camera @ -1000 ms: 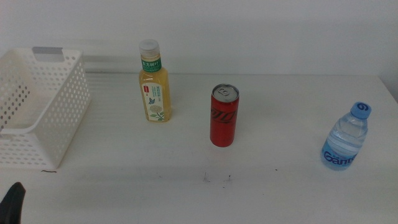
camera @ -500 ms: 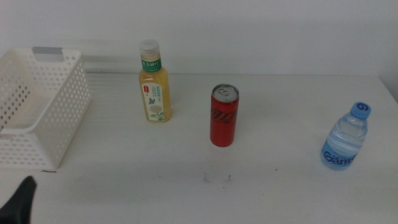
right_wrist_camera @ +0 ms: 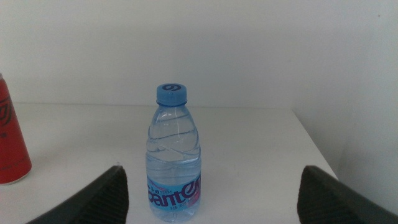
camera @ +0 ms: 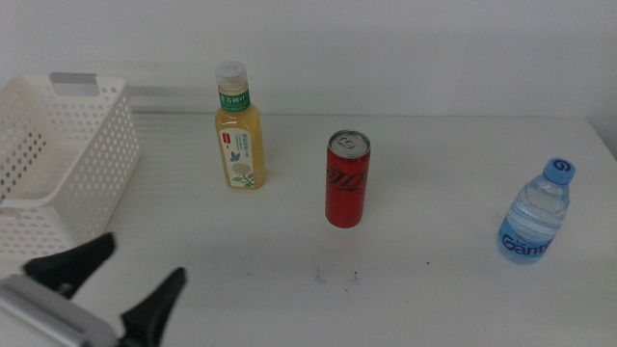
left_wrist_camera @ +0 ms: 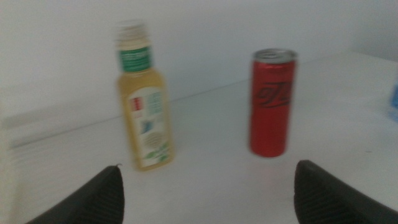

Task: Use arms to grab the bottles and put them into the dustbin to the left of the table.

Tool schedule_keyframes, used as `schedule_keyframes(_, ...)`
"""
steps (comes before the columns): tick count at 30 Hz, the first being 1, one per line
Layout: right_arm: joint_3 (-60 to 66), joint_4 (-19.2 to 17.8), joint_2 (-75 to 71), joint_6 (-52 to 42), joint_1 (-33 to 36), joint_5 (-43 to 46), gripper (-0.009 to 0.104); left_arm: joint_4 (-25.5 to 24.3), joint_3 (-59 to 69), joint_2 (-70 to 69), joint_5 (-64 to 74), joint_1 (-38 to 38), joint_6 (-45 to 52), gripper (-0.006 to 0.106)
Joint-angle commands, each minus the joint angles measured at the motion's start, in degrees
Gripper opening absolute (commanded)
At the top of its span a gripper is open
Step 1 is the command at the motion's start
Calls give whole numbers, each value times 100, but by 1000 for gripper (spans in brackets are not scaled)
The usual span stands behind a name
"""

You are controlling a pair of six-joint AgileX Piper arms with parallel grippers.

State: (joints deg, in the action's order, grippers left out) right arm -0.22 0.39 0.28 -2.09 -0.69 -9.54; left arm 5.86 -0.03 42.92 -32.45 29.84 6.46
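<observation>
Three bottles stand upright on the white table [camera: 434, 308]. A yellow tea bottle [camera: 239, 135] with a white cap is at the back left, a slim red can [camera: 347, 180] in the middle, and a small clear water bottle [camera: 537, 217] with a blue cap at the right. The white perforated dustbin [camera: 58, 164] sits at the left edge. My left gripper [camera: 120, 281] is open and empty low at the front left, facing the tea bottle [left_wrist_camera: 144, 106] and the can [left_wrist_camera: 271, 102]. My right gripper [right_wrist_camera: 211, 171] is open, facing the water bottle [right_wrist_camera: 174, 155] without touching it.
A white wall runs behind the table. The table's right edge lies just past the water bottle. A few dark specks [camera: 337, 277] mark the tabletop in front of the can. Wide gaps separate the three bottles.
My left gripper has come up from the bottom left corner into the middle view, moving right and forward; both its fingers now show spread apart. The bottles and dustbin have not moved.
</observation>
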Motion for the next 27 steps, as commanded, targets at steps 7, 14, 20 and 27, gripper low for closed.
schedule_keyframes(7, 22, -39, -28, -33, -46, 50, 75, 29, 3, 2227, -2639, 893, -68, 94)
schedule_keyframes(14, 22, -39, -28, -33, -46, 50, 75, -263, 3, 3830, -3751, 921, -270, 94)
schedule_keyframes(20, 22, -39, -28, -33, -46, 50, 75, -504, 3, 4353, -3751, 921, -681, 94)
schedule_keyframes(27, 22, -39, -28, -33, -46, 50, 75, -532, 3, 4285, -3751, 921, -646, 94)
